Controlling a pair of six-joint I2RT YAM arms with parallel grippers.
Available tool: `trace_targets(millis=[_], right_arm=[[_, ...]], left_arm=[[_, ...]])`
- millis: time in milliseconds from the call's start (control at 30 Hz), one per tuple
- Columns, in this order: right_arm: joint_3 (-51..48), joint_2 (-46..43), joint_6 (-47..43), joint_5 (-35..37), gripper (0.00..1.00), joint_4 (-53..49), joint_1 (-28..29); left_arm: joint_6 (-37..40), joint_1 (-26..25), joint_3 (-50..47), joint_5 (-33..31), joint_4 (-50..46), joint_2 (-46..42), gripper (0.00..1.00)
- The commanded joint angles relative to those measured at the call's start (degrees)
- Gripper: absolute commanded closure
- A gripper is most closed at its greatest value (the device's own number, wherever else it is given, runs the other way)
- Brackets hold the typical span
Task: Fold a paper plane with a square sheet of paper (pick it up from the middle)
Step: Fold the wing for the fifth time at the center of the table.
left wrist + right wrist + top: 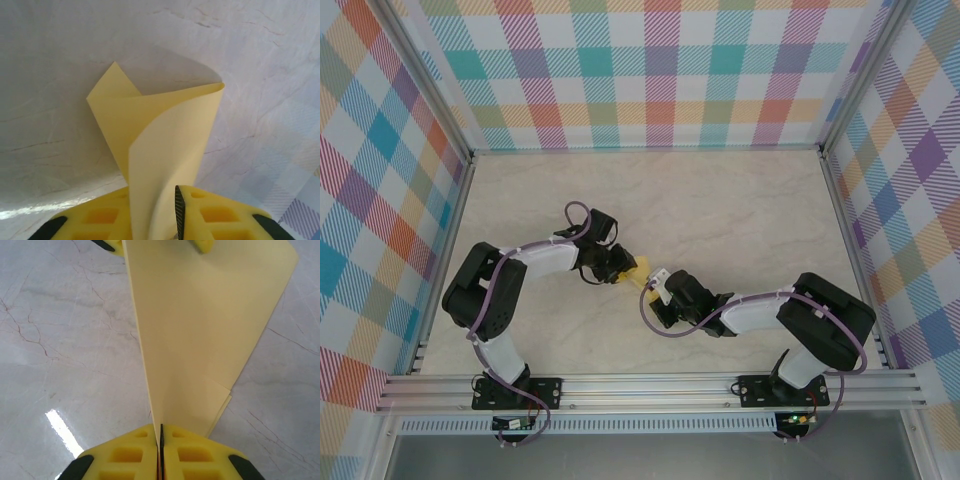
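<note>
- Yellow-padded and pinching tight: gripping the square sheet of paper (200,330) by its near edge with the right pincer (161,432), jaws flat together, likely anchoring a crease line.
- Flanking the far side with the left pincer (155,205), jaws narrow around the curling sheet; cannot tell whether actually clamping.
- Holding the sheet upright between both arms, above the marble worktop (60,340), probably freeing both faces for folding.
- Judging progress as early: bending into a loose cone, not yet resembling the finished fold.
</note>
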Motion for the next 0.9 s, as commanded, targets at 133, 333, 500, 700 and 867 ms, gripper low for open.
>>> trace_targets(millis=[133,333,500,700,867], right_arm=[[0.4,-2.8,0.9,-3.0,0.77,-3.9,-0.4],[2.0,-2.9,3.5,-4.1,0.76,-5.4,-0.3],[3.1,-2.2,3.6,-4.5,0.74,-5.1,-0.3],[4.1,-0.9,3.8,-3.9,0.72,-5.4,-0.3],[4.1,-0.5,4.2,-3.8,0.79,-4.9,-0.4]], left_arm=[[0.9,0.6,1.4,0.1,-5.6,-0.1,1.0],[0.5,0.6,1.4,0.7,-5.1,0.2,1.0],[0.3,0.6,1.5,1.0,-4.8,0.4,1.0],[0.3,0.6,1.4,1.5,-4.5,0.9,1.0],[0.3,0.6,1.3,1.7,-4.5,0.9,1.0]])
